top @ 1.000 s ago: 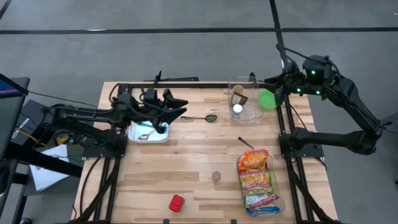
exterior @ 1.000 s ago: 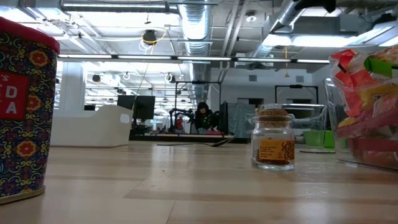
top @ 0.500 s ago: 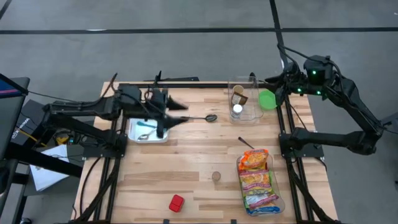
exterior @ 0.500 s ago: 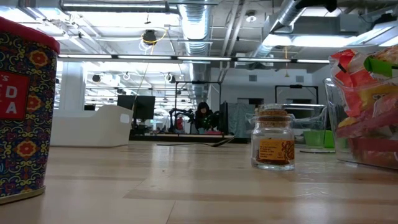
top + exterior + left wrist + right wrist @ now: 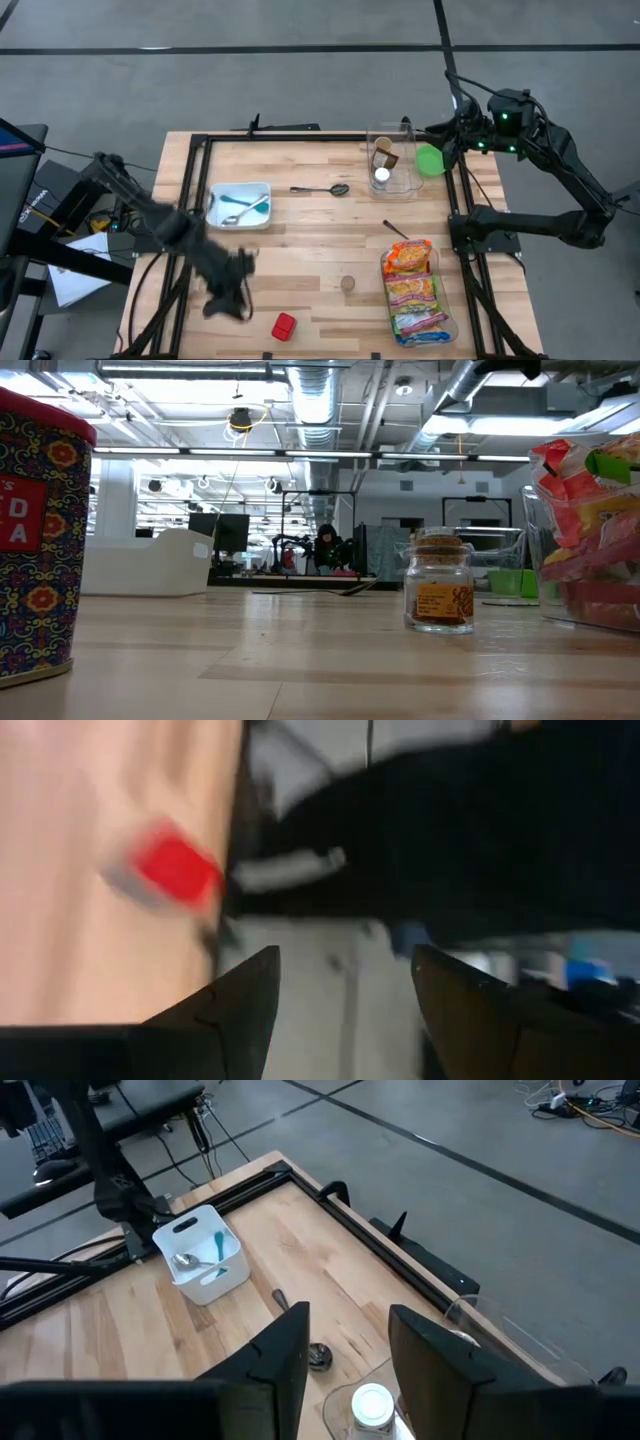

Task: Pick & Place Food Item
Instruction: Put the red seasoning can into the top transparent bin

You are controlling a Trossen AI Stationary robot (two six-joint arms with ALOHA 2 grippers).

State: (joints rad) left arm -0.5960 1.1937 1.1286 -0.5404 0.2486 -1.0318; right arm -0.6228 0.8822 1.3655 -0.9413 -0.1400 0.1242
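Red food item (image 5: 284, 326) lies just beside the left end effector (image 5: 228, 300), whose fingers stand apart, empty.

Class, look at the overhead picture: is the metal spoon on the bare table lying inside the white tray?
No. The metal spoon lies on the wood beside the white tray, not inside it.

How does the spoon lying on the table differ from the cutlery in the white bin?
The loose metal spoon lies flat on the bare wood, beside the white bin; the cutlery in the bin sits inside it, resting against its walls. The loose spoon is alone, while the bin holds a metal spoon and a teal piece together. Neither is touched by a tool.
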